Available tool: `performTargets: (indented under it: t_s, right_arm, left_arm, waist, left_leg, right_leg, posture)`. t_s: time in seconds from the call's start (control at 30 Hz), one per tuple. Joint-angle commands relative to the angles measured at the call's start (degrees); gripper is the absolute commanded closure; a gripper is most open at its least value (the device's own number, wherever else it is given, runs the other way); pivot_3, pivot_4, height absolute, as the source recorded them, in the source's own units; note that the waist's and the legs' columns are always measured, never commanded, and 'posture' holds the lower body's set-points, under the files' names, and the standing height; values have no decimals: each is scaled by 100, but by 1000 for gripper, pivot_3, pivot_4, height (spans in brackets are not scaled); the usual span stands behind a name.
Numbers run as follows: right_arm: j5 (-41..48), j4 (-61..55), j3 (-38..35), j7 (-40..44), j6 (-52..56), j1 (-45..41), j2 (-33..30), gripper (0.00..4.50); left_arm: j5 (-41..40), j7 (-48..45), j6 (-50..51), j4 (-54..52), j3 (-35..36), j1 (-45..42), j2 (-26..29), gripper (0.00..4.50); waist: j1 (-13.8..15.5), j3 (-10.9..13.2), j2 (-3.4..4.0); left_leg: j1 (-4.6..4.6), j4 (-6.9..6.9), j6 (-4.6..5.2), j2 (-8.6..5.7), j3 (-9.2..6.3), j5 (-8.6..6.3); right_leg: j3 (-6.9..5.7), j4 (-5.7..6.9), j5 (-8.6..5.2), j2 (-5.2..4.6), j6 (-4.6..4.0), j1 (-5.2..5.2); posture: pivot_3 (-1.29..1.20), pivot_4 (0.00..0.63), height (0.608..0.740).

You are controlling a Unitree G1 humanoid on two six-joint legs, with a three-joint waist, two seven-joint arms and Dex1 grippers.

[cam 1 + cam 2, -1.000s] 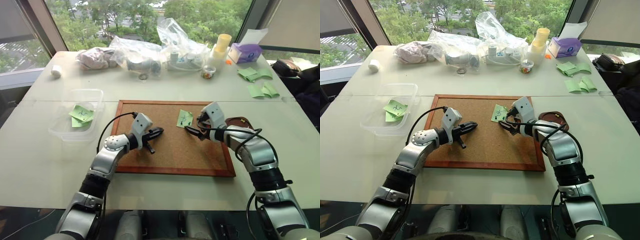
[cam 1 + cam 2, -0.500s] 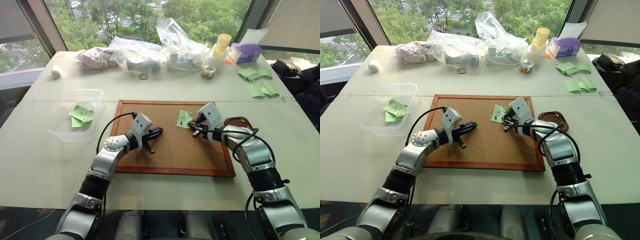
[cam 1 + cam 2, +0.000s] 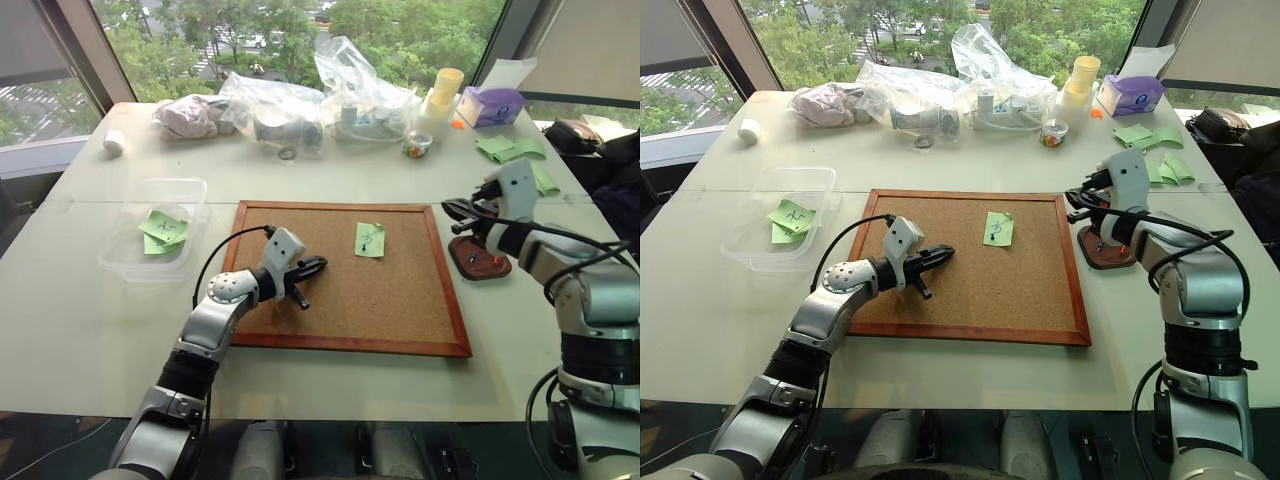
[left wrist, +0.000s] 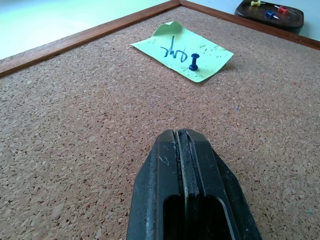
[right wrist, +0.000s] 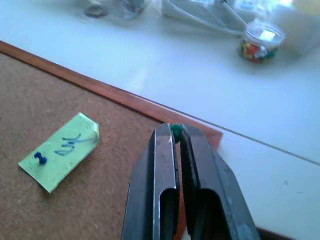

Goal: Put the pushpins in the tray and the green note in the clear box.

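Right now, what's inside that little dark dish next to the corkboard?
In the tray, the left wrist view shows three pushpins: a yellow one, a blue one and a red one. From the head views the right gripper hangs in front of the tray's far end, hiding that part.

Silver-grey jointed arms, white wrist housings, looping black cables, black two-fingered grippers
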Motion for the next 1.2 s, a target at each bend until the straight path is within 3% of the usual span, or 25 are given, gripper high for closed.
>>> performTargets:
  t_s: [0.03, 0.47, 0.57, 0.67, 1.0, 1.2]
  right_arm:
    - [-38, 74, -274, 2, -152, 289, -265, 4421]
    - [-207, 1126, -375, -64, -789, 839, -413, 4421]
    - [-200, 1202, -380, -107, -831, 816, -417, 3558]
    - [-164, 1187, -410, -116, -814, 787, -452, 2183]
    - [196, 519, -350, 101, -554, 637, -504, 2183]
    - [456, -299, 542, 55, -193, 203, 203, 2183]
  left_arm:
    - [142, 3, 114, 335, -121, 126, 18, 4500]
    - [153, -35, 76, 359, -151, 109, 13, 4500]
    - [154, -40, 85, 340, -146, 120, 30, 4500]
    - [156, -40, 92, 329, -139, 129, 35, 4500]
    - [153, -33, 98, 306, -132, 155, 24, 4500]
    - [156, -24, 82, 357, -124, 101, -1, 4500]
  waist:
    - [-1, 0, 0]
    - [6, -3, 5]
    - [6, -3, 5]
    - [3, -3, 5]
    - [1, -3, 6]
    - [-3, -5, 6]
  left_leg:
    - [0, 0, 0, 0, 1, 0]
    - [2, 1, 1, -2, 2, 0]
    - [3, 1, 1, -2, 2, 0]
    - [3, 1, 1, -2, 2, 0]
    - [4, 1, 1, 0, 1, 0]
    - [6, 1, 1, 4, -2, 0]
  right_leg:
    - [0, 0, 0, -1, 0, 0]
    - [1, 1, 0, -4, 0, 4]
    - [1, 0, 0, -4, 0, 5]
    - [1, 0, 0, -4, 0, 4]
    - [1, 0, 0, -4, 0, 4]
    - [1, 2, 0, -3, 0, 6]
  posture:
    - [0, 150, 740]
    - [0, 150, 740]
    - [0, 150, 740]
    - [0, 150, 740]
    - [0, 150, 740]
    - [0, 150, 740]
